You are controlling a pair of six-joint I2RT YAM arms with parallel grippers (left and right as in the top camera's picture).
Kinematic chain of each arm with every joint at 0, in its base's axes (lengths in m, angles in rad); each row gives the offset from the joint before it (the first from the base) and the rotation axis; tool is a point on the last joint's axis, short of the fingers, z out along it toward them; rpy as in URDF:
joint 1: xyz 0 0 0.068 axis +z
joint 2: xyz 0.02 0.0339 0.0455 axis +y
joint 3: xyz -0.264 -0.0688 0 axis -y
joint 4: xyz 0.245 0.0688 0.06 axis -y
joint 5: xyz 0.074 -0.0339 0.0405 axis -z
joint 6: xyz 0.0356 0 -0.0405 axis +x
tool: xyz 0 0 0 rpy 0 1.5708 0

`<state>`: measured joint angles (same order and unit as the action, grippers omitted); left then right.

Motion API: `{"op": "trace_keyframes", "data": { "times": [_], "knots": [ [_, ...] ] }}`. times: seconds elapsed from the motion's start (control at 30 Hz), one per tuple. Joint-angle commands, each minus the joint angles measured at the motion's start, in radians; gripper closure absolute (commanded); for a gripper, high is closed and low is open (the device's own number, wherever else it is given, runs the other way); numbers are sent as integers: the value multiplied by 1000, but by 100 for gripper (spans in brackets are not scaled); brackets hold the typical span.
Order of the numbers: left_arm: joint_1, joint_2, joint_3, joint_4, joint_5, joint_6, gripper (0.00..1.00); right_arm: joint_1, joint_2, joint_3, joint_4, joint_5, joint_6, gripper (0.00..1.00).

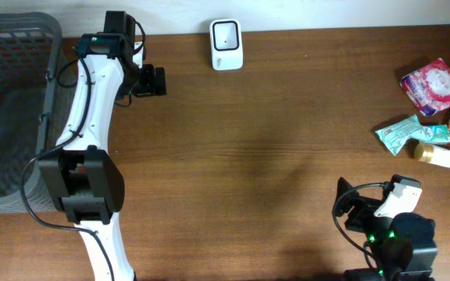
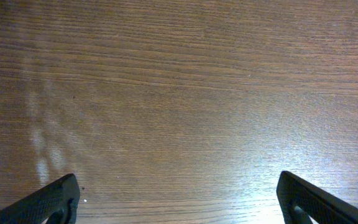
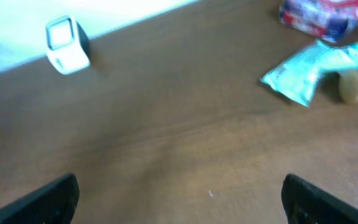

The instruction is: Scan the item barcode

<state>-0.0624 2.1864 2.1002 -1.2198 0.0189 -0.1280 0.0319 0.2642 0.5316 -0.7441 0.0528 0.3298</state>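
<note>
Scanner (image 1: 226,44) at the back, pink packet (image 1: 435,86) well apart, far right

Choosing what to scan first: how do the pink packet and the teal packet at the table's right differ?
The pink packet is pink with purple edges; the teal packet is pale teal. The pink packet looks blocky and squarish; the teal packet looks flatter and longer. The pink packet lies nearer the back edge; the teal packet lies beside a gold cap. Both rest on the table.
</note>
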Motion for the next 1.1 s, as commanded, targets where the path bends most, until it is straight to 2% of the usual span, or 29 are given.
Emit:
{"op": "trace_keyframes", "data": {
  "times": [0.0, 0.27, 0.5, 0.63, 0.73, 0.83, 1.07],
  "knots": [
    [6, 0, 12, -1, 8, -10, 1, 7, -72, -126, 113, -52, -61, 1],
    [6, 0, 12, -1, 8, -10, 1, 6, -179, -393, 496, -67, -91, 1],
    [5, 0, 12, -2, 8, -10, 1, 5, -261, -526, 670, -48, -95, 1],
    [6, 0, 12, -1, 8, -10, 1, -2, -261, -526, 675, 7, -94, 1],
    [5, 0, 12, -1, 8, -10, 1, -8, -261, -526, 750, 42, -98, 1],
    [6, 0, 12, -2, 8, -10, 1, -8, -261, -526, 820, 22, -163, 1],
    [6, 0, 12, -1, 8, -10, 1, -8, -261, -526, 690, 3, -195, 1]
  ]
}}
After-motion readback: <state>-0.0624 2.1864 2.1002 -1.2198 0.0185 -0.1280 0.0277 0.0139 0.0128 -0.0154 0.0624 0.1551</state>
